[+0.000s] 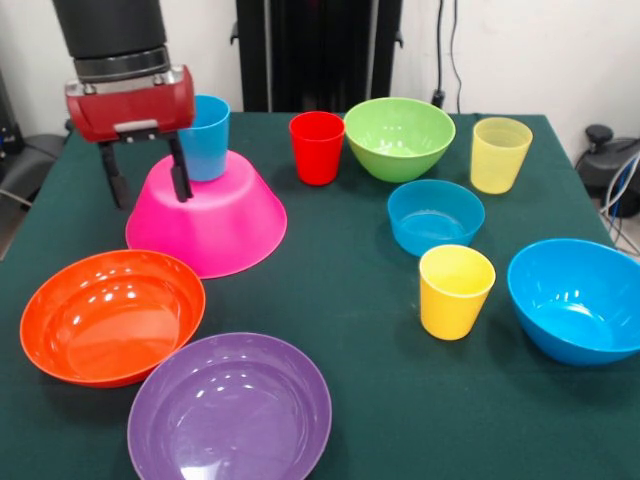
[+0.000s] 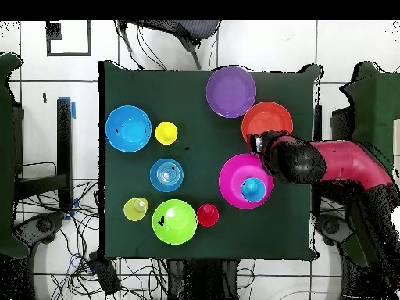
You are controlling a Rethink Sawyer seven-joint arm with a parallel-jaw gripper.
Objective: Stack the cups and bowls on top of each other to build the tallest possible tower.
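The pink bowl (image 1: 208, 218) lies upside down at the left, and the blue cup (image 1: 205, 138) stands upright on its flat top; they also show in the overhead view as pink bowl (image 2: 234, 178) and blue cup (image 2: 252, 188). My gripper (image 1: 147, 186) is open and empty, its fingers (image 1: 180, 176) hanging just left of the blue cup, apart from it. The orange bowl (image 1: 110, 314) and purple bowl (image 1: 232, 408) sit upright in front. The red cup (image 1: 317, 147), green bowl (image 1: 399, 136), pale yellow cup (image 1: 500, 154), small blue bowl (image 1: 435, 215), yellow cup (image 1: 456, 290) and medium blue bowl (image 1: 580, 298) stand to the right.
The dark green table (image 1: 350, 300) ends close behind the cups at the far edge and close to the right of the medium blue bowl. Cables (image 1: 615, 175) hang off the right side. The robot's black pedestal (image 1: 320, 50) stands behind the red cup.
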